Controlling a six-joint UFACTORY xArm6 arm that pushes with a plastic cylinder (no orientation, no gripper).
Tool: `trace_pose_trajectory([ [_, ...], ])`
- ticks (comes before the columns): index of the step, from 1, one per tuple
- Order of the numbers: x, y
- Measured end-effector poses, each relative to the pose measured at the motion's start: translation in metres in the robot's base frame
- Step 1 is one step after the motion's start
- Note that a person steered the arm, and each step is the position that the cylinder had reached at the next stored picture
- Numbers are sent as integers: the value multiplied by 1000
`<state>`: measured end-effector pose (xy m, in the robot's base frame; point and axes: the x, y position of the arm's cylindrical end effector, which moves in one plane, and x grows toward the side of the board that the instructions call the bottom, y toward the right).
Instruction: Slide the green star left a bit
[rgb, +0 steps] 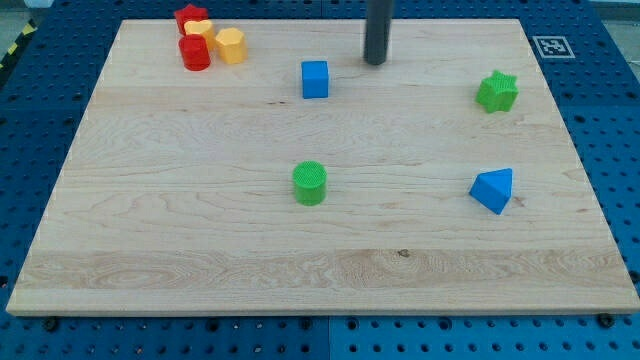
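My tip (375, 61) rests on the wooden board (200, 250); it is a bare rod holding nothing. The green star (497, 92) sits well off to its right, slightly lower in view, the blue cube (315, 79) just left of it

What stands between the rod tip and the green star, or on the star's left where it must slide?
Nothing visible does. My tip is near the view's top, left of the green star, with bare board between them. The blue cube lies farther left, beyond my tip, far from a short slide.
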<state>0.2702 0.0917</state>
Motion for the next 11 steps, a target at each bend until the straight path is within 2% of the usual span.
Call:
trace_pose_trajectory([
  [2,15,147],
  [3,60,205],
  [4,77,215],
  [5,77,208],
  [8,87,138],
  [11,87,130],
])
